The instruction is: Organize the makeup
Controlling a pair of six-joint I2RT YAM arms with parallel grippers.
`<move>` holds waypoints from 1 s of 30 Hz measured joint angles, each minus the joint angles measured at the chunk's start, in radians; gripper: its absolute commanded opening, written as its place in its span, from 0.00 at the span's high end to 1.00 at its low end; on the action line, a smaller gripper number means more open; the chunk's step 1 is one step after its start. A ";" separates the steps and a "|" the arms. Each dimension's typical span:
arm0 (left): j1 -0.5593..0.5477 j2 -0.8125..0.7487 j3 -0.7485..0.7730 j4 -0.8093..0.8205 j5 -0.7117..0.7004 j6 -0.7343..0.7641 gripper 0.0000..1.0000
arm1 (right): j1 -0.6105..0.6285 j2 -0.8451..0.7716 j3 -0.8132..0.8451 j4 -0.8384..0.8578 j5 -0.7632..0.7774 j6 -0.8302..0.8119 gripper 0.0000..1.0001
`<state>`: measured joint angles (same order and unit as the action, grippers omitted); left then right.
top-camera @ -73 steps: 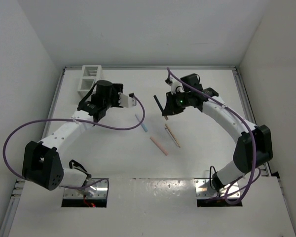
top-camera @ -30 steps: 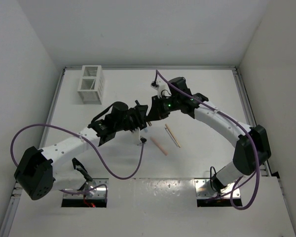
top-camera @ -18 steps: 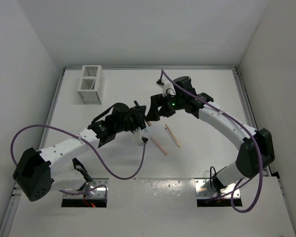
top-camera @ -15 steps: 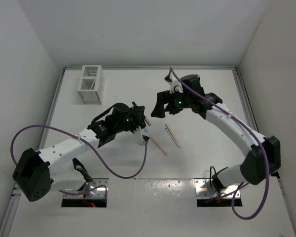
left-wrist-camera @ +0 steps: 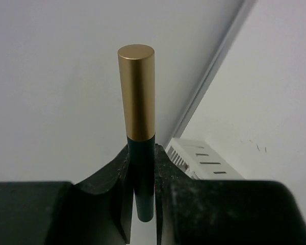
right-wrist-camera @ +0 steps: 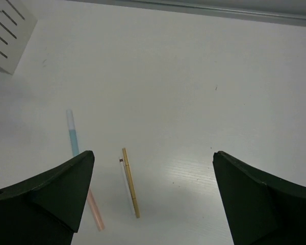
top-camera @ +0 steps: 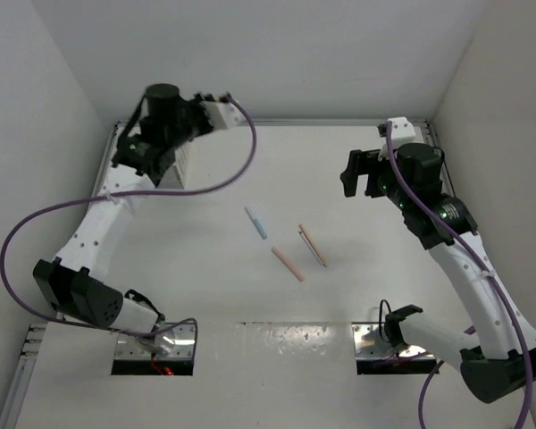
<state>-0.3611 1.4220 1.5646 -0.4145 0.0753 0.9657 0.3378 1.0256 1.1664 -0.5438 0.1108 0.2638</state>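
My left gripper (left-wrist-camera: pixel 141 153) is shut on a black makeup stick with a gold cap (left-wrist-camera: pixel 136 92), which stands upright between the jaws. In the top view that gripper (top-camera: pixel 216 109) is raised at the back left, over the white slatted box (left-wrist-camera: pixel 204 161). My right gripper (right-wrist-camera: pixel 153 155) is open and holds nothing; it hangs at the right (top-camera: pixel 361 175). Four makeup sticks lie mid-table: a light blue one (top-camera: pixel 255 222) (right-wrist-camera: pixel 72 135), a salmon pink one (top-camera: pixel 288 264) (right-wrist-camera: pixel 95 209), a tan one (top-camera: pixel 312 245) (right-wrist-camera: pixel 130 182) and a thin whitish one.
The left arm hides most of the box in the top view; one corner of the box (right-wrist-camera: pixel 7 35) shows in the right wrist view. White walls close the table at the back and on both sides.
Both grippers met at mid-table over the black stick. The right gripper opened and drew back to the right. The left arm carried the stick up to the back left by the box.
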 measured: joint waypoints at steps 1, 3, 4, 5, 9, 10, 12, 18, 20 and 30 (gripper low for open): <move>0.055 0.013 0.041 -0.005 0.020 -0.056 1.00 | 0.000 -0.001 -0.010 0.006 0.002 0.001 0.00; 0.149 0.018 0.069 -0.010 0.058 -0.163 1.00 | 0.000 0.006 -0.039 0.008 0.002 0.005 0.00; 0.191 0.017 0.067 -0.009 0.077 -0.210 1.00 | 0.000 0.014 -0.053 0.009 -0.005 0.006 0.00; 0.231 0.017 0.056 0.008 0.103 -0.270 1.00 | 0.001 0.026 -0.063 0.007 -0.012 0.009 0.00; 0.353 0.042 -0.051 0.183 0.238 -0.492 1.00 | 0.016 0.078 -0.068 0.003 -0.053 0.016 0.00; 0.373 0.066 -0.066 0.229 0.266 -0.537 1.00 | 0.022 0.085 -0.068 0.000 -0.061 0.015 0.00; 0.408 0.144 -0.080 0.343 0.303 -0.619 1.00 | 0.038 0.090 -0.068 -0.007 -0.068 0.011 0.00; 0.464 0.416 -0.075 0.635 0.336 -0.760 1.00 | 0.064 0.054 -0.115 -0.011 -0.067 -0.019 0.00; 0.475 0.479 -0.075 0.704 0.336 -0.789 1.00 | 0.064 0.037 -0.148 -0.016 -0.064 -0.031 0.00; 0.500 0.660 0.021 0.882 0.340 -0.820 1.00 | 0.066 0.038 -0.212 -0.017 -0.063 -0.074 0.00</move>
<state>0.1394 2.0823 1.5852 0.4671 0.4156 0.1455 0.4042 1.0634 0.9543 -0.5606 0.0479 0.1898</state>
